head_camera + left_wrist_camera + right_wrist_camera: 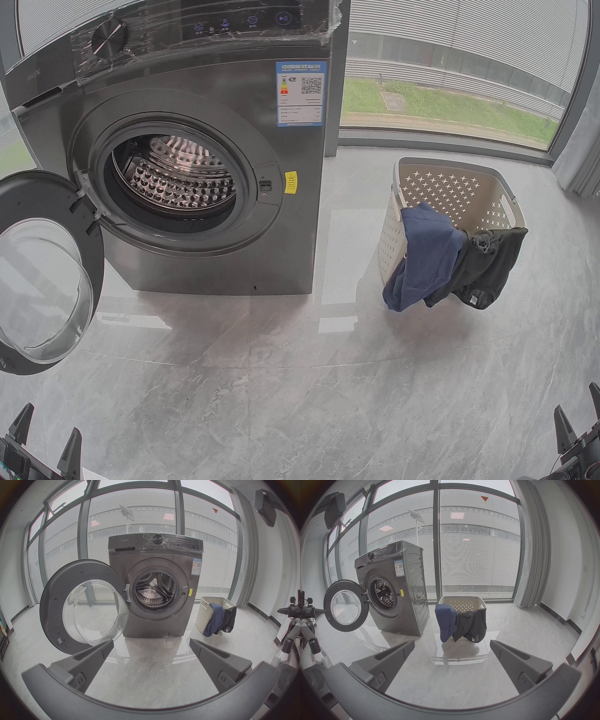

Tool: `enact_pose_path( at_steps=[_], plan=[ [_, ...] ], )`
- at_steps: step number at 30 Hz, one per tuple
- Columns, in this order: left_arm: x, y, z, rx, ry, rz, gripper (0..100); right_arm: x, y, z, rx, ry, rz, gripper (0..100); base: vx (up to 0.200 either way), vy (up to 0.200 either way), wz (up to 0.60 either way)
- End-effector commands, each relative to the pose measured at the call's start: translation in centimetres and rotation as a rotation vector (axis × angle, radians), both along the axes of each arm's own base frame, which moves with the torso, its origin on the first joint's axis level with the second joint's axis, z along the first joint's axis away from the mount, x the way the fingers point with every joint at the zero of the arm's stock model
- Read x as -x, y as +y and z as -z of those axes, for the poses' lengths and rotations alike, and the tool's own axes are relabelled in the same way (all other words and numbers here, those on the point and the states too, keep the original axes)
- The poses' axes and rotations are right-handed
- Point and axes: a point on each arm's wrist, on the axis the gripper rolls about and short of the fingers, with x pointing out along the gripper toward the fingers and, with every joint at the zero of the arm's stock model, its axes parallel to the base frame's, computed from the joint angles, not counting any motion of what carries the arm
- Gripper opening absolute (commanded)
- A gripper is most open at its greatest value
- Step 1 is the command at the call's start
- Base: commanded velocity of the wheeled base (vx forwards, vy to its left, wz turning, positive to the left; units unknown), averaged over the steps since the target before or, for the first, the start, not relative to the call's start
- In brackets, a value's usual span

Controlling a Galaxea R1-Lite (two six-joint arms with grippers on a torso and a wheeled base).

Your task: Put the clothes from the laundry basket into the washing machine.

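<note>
A grey front-loading washing machine (pixel 187 156) stands at the left, its round door (pixel 44 275) swung wide and the steel drum (pixel 178 172) bare. To its right on the floor is a beige laundry basket (pixel 459 187). A blue garment (pixel 425 256) and a black garment (pixel 484 265) hang over its near rim. My left gripper (pixel 47 434) is low at the near left, open, holding nothing. My right gripper (pixel 578 415) is low at the near right, open, also holding nothing. Both sit well back from the basket (pixel 462 603) and machine (pixel 156 586).
Grey marble floor (pixel 300 387) stretches between me and the machine and basket. A large window (pixel 462 69) runs behind them, with a curtain (pixel 578 156) at the far right. The open door juts out toward my left side.
</note>
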Motion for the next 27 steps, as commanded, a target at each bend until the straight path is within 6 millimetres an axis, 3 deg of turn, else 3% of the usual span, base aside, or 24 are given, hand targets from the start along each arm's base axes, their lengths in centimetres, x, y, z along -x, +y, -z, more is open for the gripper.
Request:
enact_pose_path(
  at_steps=[1, 10, 19, 27],
  plan=[
    [-0.04, 0.0, 0.46, 0.0, 0.005, 0.0, 100, -0.1, 0.0, 0.5, 0.0, 0.013, 0.0, 100, 0.0, -0.2, 0.0],
    [-0.04, -0.01, 0.46, 0.005, 0.005, 0.003, 100, -0.1, 0.0, 0.5, 0.0, 0.013, 0.0, 100, 0.0, -0.2, 0.0],
    [-0.04, 0.01, 0.46, 0.02, 0.005, -0.004, 100, -0.1, 0.0, 0.5, 0.0, 0.013, 0.0, 100, 0.0, 0.0, 0.0],
    [-0.04, 0.01, 0.46, 0.019, 0.005, -0.004, 100, -0.1, 0.0, 0.5, 0.0, 0.013, 0.0, 100, 0.0, -0.2, 0.0]
  ],
)
